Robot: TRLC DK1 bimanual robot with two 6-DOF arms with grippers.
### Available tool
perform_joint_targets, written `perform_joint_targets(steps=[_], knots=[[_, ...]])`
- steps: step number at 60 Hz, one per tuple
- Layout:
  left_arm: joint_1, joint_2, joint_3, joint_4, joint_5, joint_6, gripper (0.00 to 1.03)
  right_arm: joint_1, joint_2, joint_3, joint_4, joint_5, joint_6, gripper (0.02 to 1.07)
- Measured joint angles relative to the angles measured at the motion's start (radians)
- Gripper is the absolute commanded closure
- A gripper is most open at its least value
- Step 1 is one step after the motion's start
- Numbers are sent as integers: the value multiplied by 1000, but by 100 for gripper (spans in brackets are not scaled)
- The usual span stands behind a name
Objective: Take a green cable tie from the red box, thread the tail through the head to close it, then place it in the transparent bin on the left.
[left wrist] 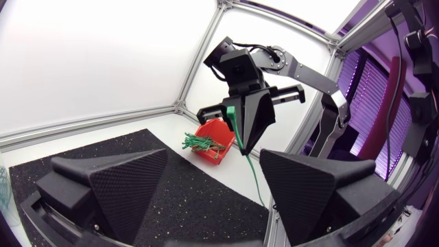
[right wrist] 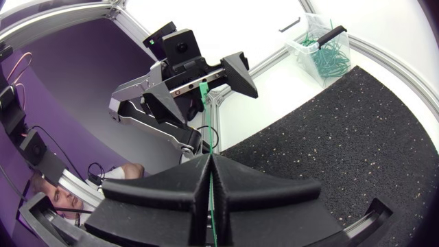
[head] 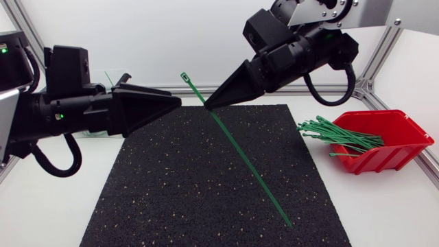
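Both arms sit raised over the bench (head: 384, 206), closest to the head camera, tips nearly meeting above the far edge of the black mat (head: 206, 192).

Left pincer (left wrist: 219, 199): wide open, nothing between the fingers, aimed at the right arm.

Right pincer (head: 208, 106): closed to a point, clamped on one green cable tie (head: 250, 168) just below its head (head: 185, 77).

Red box (head: 384, 158): right of the mat, spare ties (head: 339, 135) spilling over its left lip.

Transparent bin (right wrist: 296, 53): off the mat's left side, already holding green ties.

Held tie: the head sticks up above the right fingertips, just beside the left pincer. The tail slopes down across the mat toward its near right corner. Cannot tell whether the tip touches the mat.

Handling (judgement): very light, smooth nylon strip, likely slippery. It holds straight under its own weight and should bend springily, so a curled tail will want to flick back. Best second grip looks to be on the tail near the tip, flat faces against the fingers, leaving the tip free to feed. The head slot is small, so alignment will be fussy.
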Motion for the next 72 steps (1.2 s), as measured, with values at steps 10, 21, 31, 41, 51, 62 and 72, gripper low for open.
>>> perform_joint_targets(steps=[10, 21, 31, 41, 51, 62, 72], knots=[[-26, 24, 28, 50, 0, -95, 12, -11, 0, -21, 62, -41, 63, 101], [-56, 55, 39, 77, 0, -169, 16, -22, 0, -47, 137, -46, 129, 101], [-60, 56, 45, 102, 0, -228, 21, -23, -5, -70, 233, -48, 203, 101], [-60, 56, 45, 125, 0, -272, 30, -13, -47, -133, 455, -36, 365, 101], [-59, 56, 45, 151, 0, -298, 39, 12, -71, -177, 563, -21, 462, 101], [-56, 65, 45, 187, 1, -320, 45, 29, -78, -233, 664, -14, 549, 101], [-47, 74, 45, 192, 0, -321, 50, 29, -97, -261, 756, -13, 613, 101]])
